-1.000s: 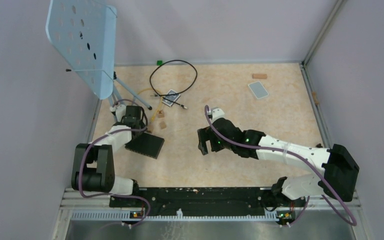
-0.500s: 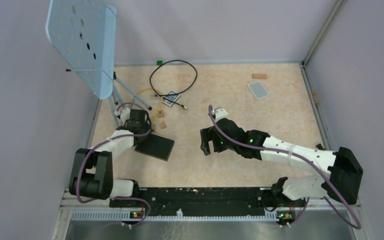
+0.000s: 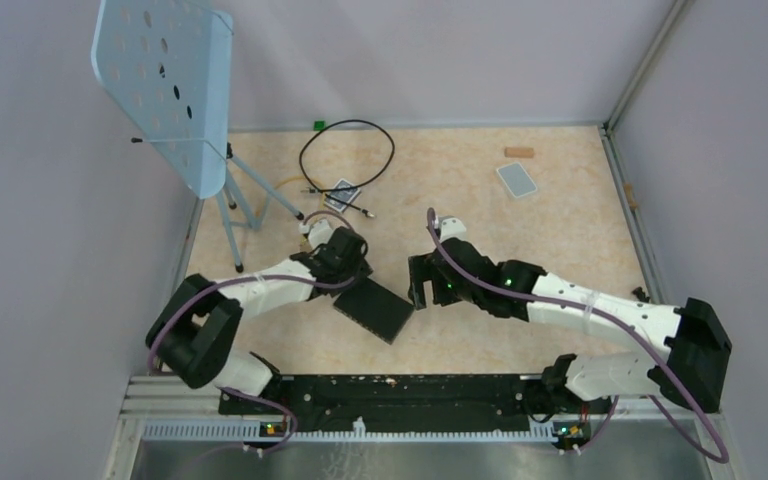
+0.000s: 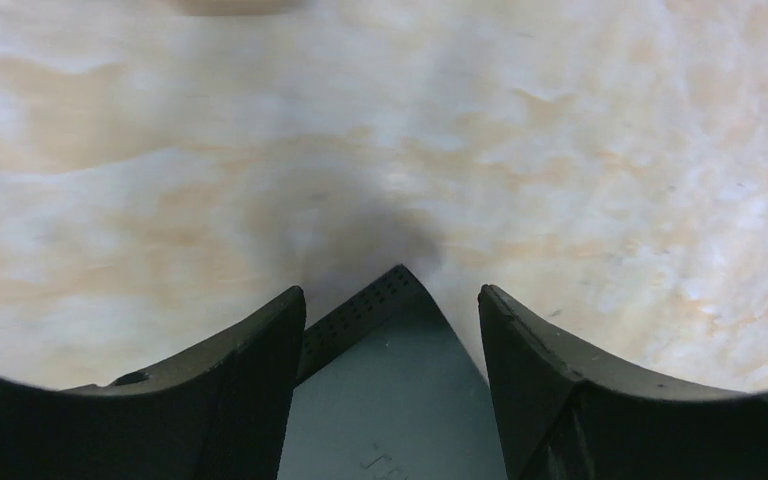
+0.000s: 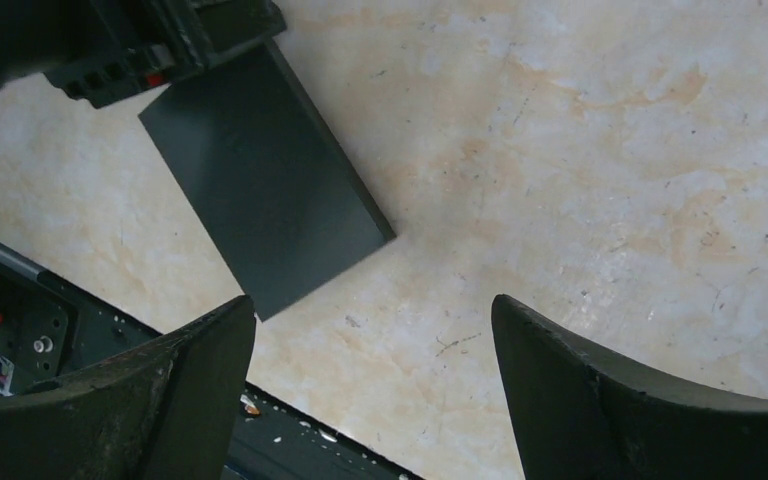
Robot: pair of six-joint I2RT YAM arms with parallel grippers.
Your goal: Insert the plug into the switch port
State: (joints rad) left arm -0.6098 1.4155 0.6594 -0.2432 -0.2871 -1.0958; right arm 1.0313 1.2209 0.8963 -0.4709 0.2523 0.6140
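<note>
Poking from left gripper (image 4: 390,290): black box (image 4: 390,400)

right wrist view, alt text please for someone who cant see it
A flat matte-black rectangular box shows upper left against a beige marbled table, its far end in the left gripper. The right gripper, open and empty, frames the foreground.

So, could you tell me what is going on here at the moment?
The left gripper holds the flat black box between its jaws, near the middle of the table. The right gripper hangs just beside it, jaws wide open and empty. The black cable lies looped at the far side, in neither gripper, so nothing is plugged in yet.
</note>
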